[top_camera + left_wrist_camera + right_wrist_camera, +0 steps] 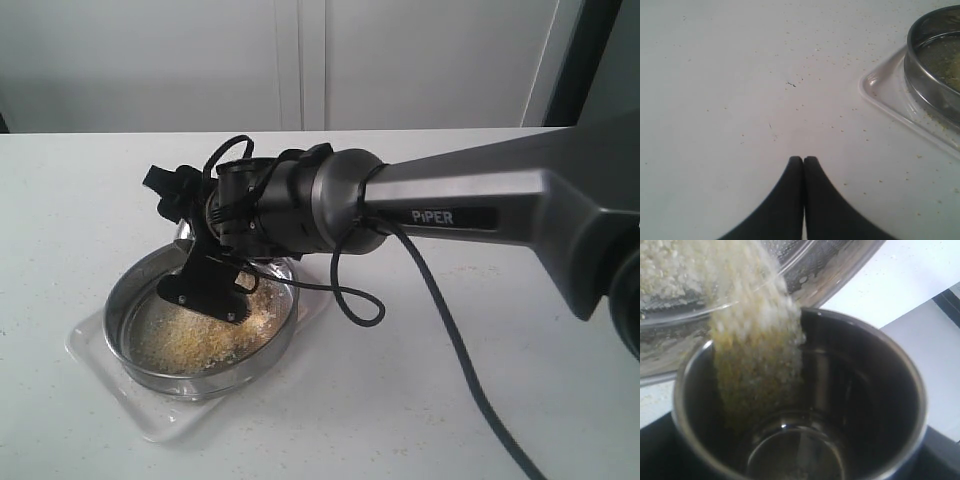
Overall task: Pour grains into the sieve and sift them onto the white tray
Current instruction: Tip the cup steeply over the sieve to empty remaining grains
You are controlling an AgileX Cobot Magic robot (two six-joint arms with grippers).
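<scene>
**Exterior view.** The right arm [450,205] reaches in from 3 o'clock and covers the far half of the sieve [200,385]. Its wrist hides most of the right pincer [172,192], and only a sliver of the cup [185,235] shows at the wrist's 8 o'clock. The sieve sits toward 8 o'clock on the bench [80,200] and stands on the tray [95,350], whose near corner sticks out at the sieve's 6 o'clock. Grains [185,340] lie in a yellow layer over the mesh. A black cable [440,310] loops off the arm and leaves the frame at 5 o'clock.

**Left wrist view.** The left pincer [803,161] is pressed together on nothing, over bare bench [715,100] dotted with specks [850,60]. A tray [880,92] corner and part of the sieve [920,75] wall are cut off by the frame edge.

**Right wrist view.** The tipped cup [870,390] fills the view. The dark fingers [650,450] on either side of it are cropped, but they are spread wide and pinch it. A blurred stream of grains [755,355] runs over the cup's lip into the sieve [840,260], where more grains are heaped. The cup's shiny bottom shows bare.
</scene>
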